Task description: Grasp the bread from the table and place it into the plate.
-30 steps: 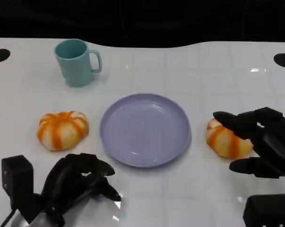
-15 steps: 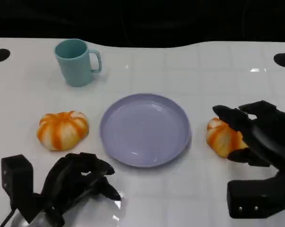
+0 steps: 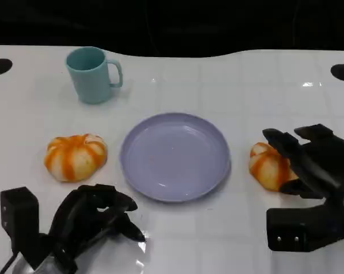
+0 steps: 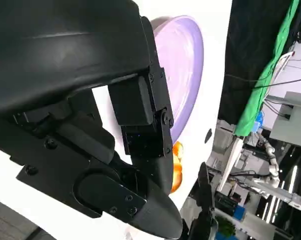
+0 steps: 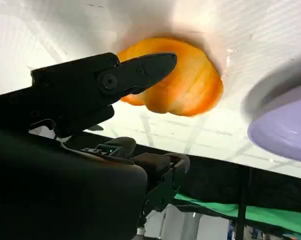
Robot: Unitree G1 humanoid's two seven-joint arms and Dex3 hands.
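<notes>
An orange-and-white striped bread roll (image 3: 267, 166) lies on the white table to the right of the lavender plate (image 3: 175, 155). My right hand (image 3: 309, 162) is at its right side, fingers arched over the top of the roll and spread apart. In the right wrist view one finger (image 5: 140, 67) reaches across the roll (image 5: 185, 85), with the plate's rim (image 5: 285, 125) beyond it. A second striped roll (image 3: 76, 156) sits left of the plate. My left hand (image 3: 95, 217) rests near the table's front left, fingers curled in and holding nothing.
A teal mug (image 3: 93, 74) stands at the back left, handle to the right. The table's far edge runs along a dark background. Black round marks sit at both far corners of the table.
My right hand has come down and in around the right roll, its fingers opening slightly wider. The roll, the plate and my left hand have not moved.
</notes>
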